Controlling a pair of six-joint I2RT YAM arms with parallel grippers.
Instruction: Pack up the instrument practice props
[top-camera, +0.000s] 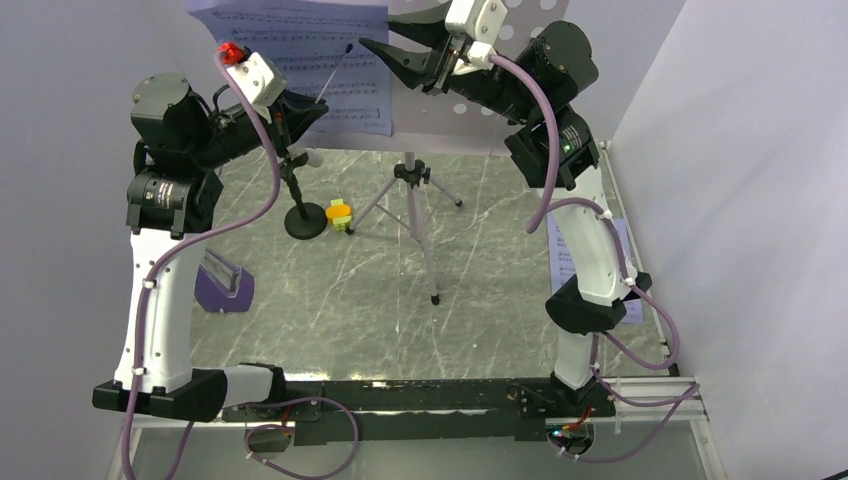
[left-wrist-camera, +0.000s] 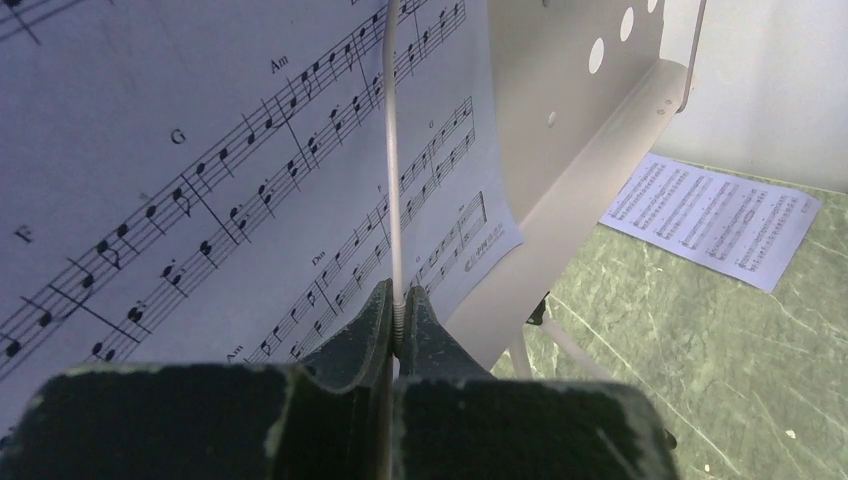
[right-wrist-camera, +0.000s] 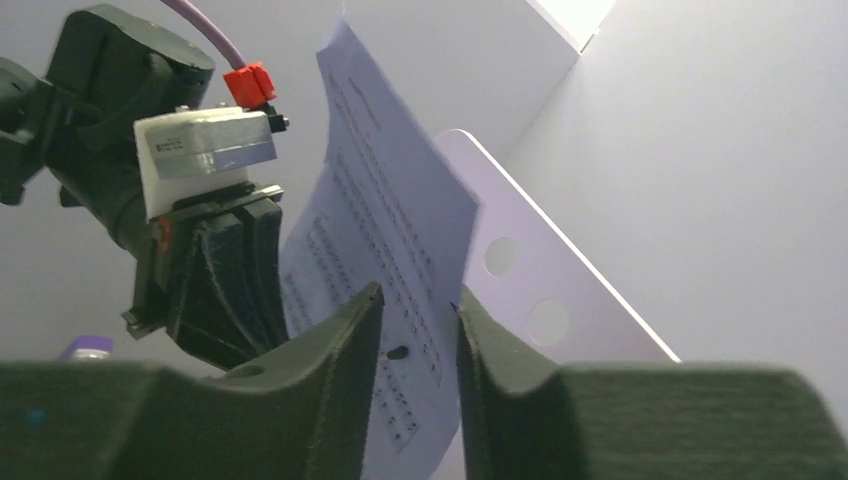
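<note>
Clamping the retainer wire (left-wrist-camera: 392, 150), the left gripper (left-wrist-camera: 398, 318) likely frees the page (right-wrist-camera: 390, 200); the right gripper (right-wrist-camera: 418, 330) straddles its edge, jaws narrowly apart.

Metronome (top-camera: 222, 288) half hidden, music stand (top-camera: 430, 128) cropped

Overhead looks down — wrist views closely share the sheet-music page (left-wrist-camera: 200, 180).

Matt paper pages (left-wrist-camera: 200, 180), smooth matt grey stand (left-wrist-camera: 580, 150), smooth white rod (left-wrist-camera: 392, 150)
</note>
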